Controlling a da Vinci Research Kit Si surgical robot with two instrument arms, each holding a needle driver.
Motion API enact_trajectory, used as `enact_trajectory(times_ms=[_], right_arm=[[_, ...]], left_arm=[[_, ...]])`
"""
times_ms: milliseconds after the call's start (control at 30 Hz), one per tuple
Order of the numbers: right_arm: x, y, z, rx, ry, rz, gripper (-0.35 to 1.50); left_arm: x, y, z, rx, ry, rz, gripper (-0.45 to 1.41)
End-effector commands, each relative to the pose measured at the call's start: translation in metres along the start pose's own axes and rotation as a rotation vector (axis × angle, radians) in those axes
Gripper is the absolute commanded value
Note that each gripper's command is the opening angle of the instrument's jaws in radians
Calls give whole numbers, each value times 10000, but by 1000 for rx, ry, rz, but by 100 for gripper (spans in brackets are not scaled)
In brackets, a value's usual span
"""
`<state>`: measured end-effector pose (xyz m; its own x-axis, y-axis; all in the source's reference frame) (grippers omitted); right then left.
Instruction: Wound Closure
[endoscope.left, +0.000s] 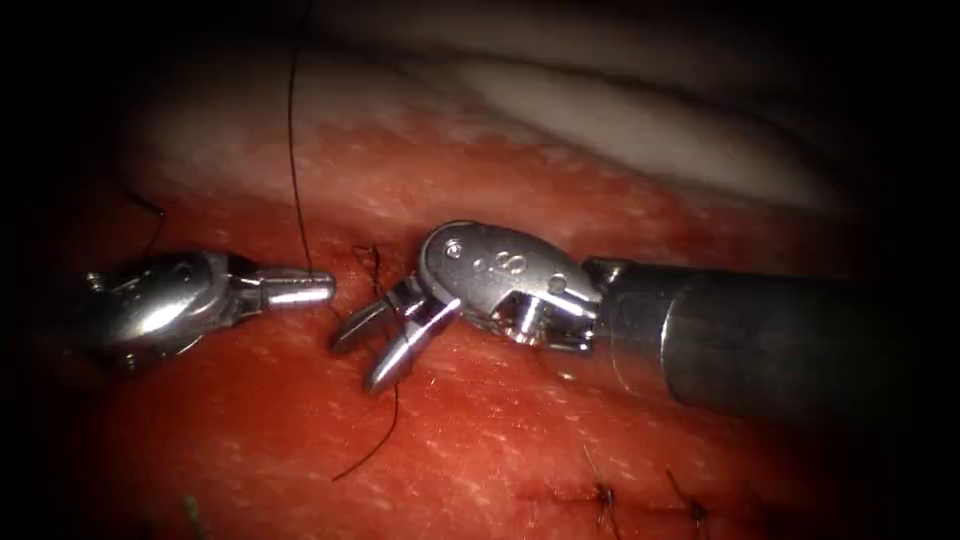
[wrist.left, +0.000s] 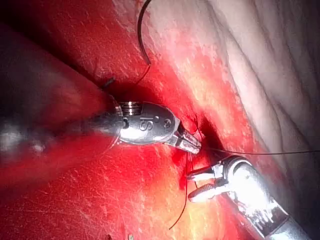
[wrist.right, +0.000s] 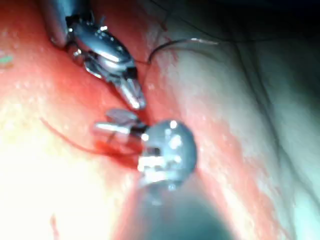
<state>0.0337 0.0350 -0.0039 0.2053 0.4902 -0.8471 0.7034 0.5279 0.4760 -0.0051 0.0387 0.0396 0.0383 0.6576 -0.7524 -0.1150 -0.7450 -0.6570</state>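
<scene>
**A:** Starting with the endoscope view: how is the left gripper (endoscope.left: 325, 288) set?

**B:** Closed tight, seemingly on the thread (endoscope.left: 295, 150), a strand rising straight from the tip to the top edge. Probably held that way for tension, and to lift the strand off the tissue (endoscope.left: 500, 430).

**A:** And the right gripper (endoscope.left: 358, 362)?

**B:** Spread wide and gripping nothing. Poised just beside a loose thread tail (endoscope.left: 392, 420) trailing down over the red surface. Placed close, at a guess, for easy reach of that tail. Finished stitches (endoscope.left: 603, 497) sit lower right. Hard to trace the open part of the cut here, so no telling sides.

**A:** Moving to the left wrist view?

**B:** Same story up close. Left gripper (wrist.left: 195, 146) clamped, with a taut line running away from the tip. Right gripper (wrist.left: 191, 186) parted and bare, with the tail hanging just beside. Farther off, a dark curve, likely the needle (wrist.left: 140, 35), lying on the tissue and well apart from both tools. Seemingly parked there, out of the way. Cannot say whether any of its point sits in the tissue.

**A:** Lastly, the right wrist view?

**B:** Right gripper (wrist.right: 102, 123) open and empty, nearly tip to tip with the closed left one. Beyond, a thin glinting arc (wrist.right: 185, 42), probably that same needle, resting free of either tool.
</scene>
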Motion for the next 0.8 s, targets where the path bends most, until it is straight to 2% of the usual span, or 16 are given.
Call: enact_trajectory(times_ms=[33,300,733,800], right_arm=[[-1,6,1,16,-10,-9,41],[-6,-1,4,75,-101,-54,42],[-22,0,15,109,-177,-69,44],[-29,1,24,102,-201,-74,37]], left_arm=[[-10,1,4,-3,-3,-8,-35],[-16,1,5,-12,-20,-20,-35],[-17,4,3,-21,-21,-20,-35],[-17,4,2,-23,-21,-20,-35]])
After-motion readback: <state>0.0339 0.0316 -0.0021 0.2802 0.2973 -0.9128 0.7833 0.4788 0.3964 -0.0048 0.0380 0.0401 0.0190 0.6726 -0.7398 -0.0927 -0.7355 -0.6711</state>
